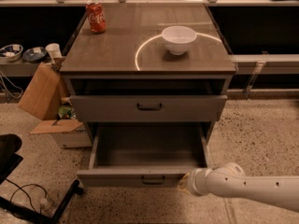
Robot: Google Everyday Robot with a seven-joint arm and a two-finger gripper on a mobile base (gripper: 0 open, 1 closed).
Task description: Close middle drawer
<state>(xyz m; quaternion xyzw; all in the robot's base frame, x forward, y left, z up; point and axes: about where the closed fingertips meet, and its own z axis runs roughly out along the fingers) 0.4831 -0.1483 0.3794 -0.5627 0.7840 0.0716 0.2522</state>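
A: Nearest to us, the white arm (247, 190) comes in low from the right. Its gripper (184, 185) sits at the right end of the middle drawer's front panel, touching or just beside it. We cannot tell whether it is wide or narrow; the wrist hides it.

B: Noted. The middle drawer (147, 150) is pulled well out, its box bare, and the small handle (153, 179) is left of the gripper.

A: Our worry is an off-centre push. Pressing that right end may skew the drawer on its slides and jam it partway.

B: The panel is also low. We judge the gripper could slip over its top edge or off the right corner and miss.

A: Farther back, the upper drawer (148, 108) shows a gap under the cabinet top (140, 55). It is not ours to touch.

B: On that top stand a white bowl (178, 39) and, far left, a soda can (96, 17). A hard slam could jolt both.
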